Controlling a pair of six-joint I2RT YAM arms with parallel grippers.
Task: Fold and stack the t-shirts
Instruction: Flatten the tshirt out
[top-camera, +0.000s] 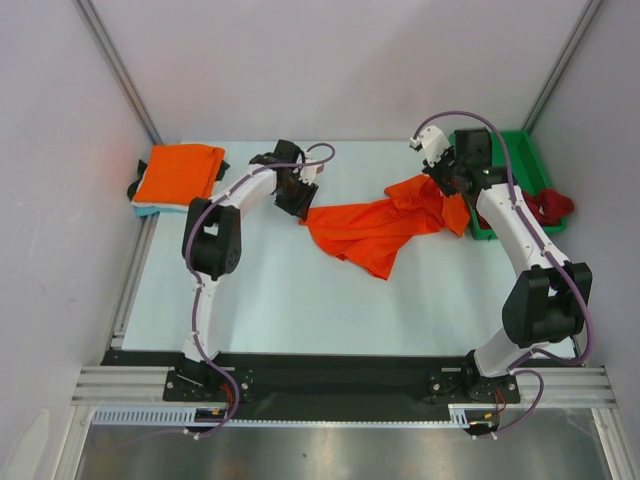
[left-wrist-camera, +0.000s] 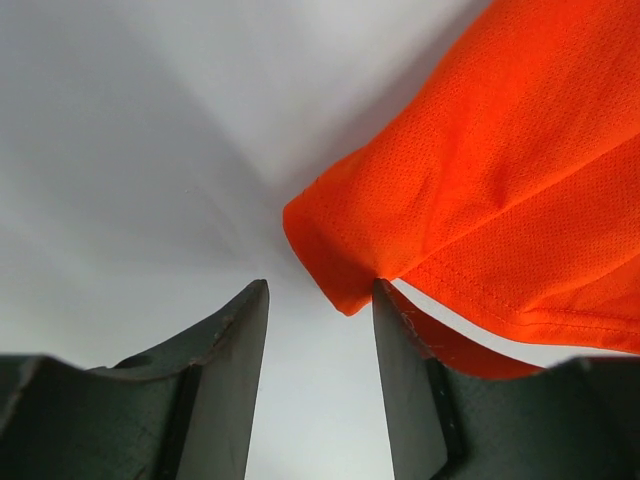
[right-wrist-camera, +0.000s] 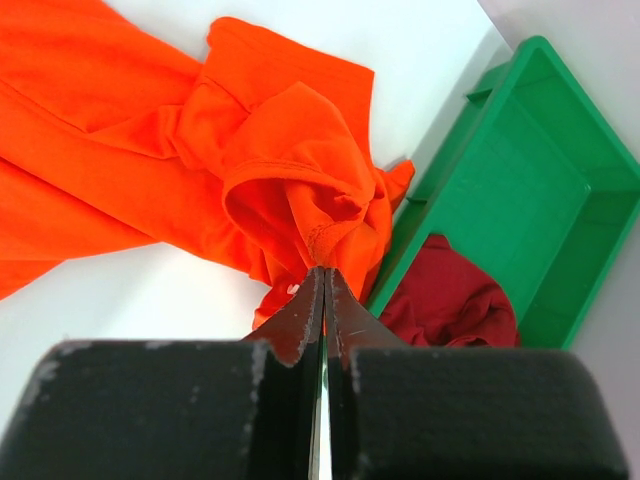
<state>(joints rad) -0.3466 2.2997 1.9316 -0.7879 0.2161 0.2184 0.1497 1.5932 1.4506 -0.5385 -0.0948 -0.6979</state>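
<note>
This looks like a robotics lab cell: plain white panels (top-camera: 330, 60) in metal framing (top-camera: 120, 70) box in a pale tabletop (top-camera: 300, 310), with a cabled left arm (top-camera: 210, 250) and right arm (top-camera: 530, 270) bolted to an aluminium rail (top-camera: 120, 385) at its near edge.

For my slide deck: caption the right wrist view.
Shut right gripper pinches a crumpled orange t-shirt beside a green tray and dark red shirt.
</note>
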